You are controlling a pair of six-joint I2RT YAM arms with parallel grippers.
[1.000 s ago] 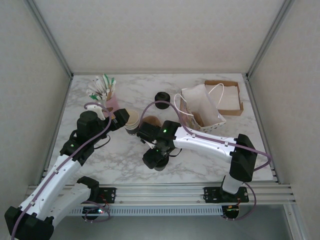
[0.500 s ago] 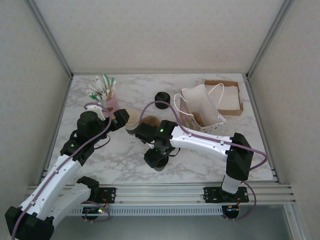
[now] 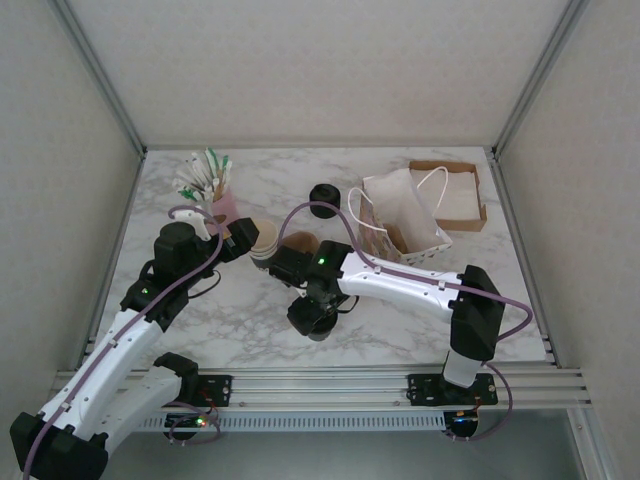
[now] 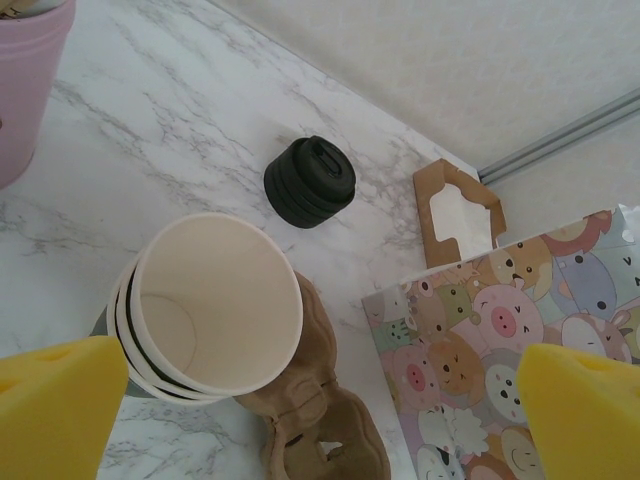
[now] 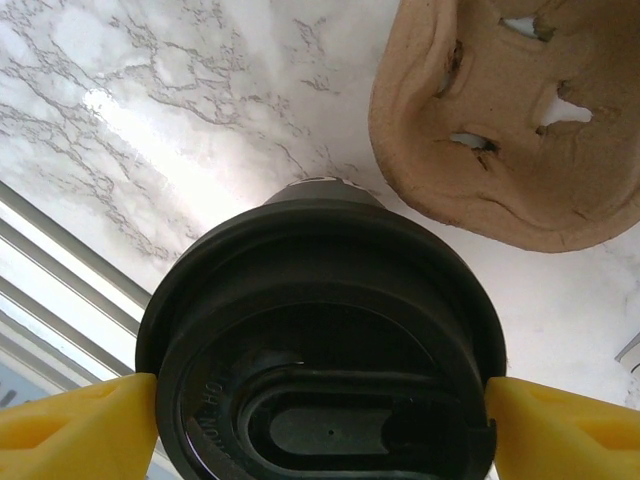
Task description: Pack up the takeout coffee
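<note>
The left arm (image 3: 110, 350) and the right arm (image 3: 400, 283) have smooth white shells between black joints, with a thin lilac cable (image 3: 310, 206) along each. A small green light (image 3: 322, 262) glows on the right one. The left gripper (image 4: 320, 400) and the right gripper (image 5: 320, 420) carry yellow foam pads (image 5: 70, 430).

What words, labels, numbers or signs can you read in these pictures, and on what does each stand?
On the lid: raised lettering near the rim, too blurred to read.
On the bag: cartoon animal faces, no words.
No other text can be read.
</note>
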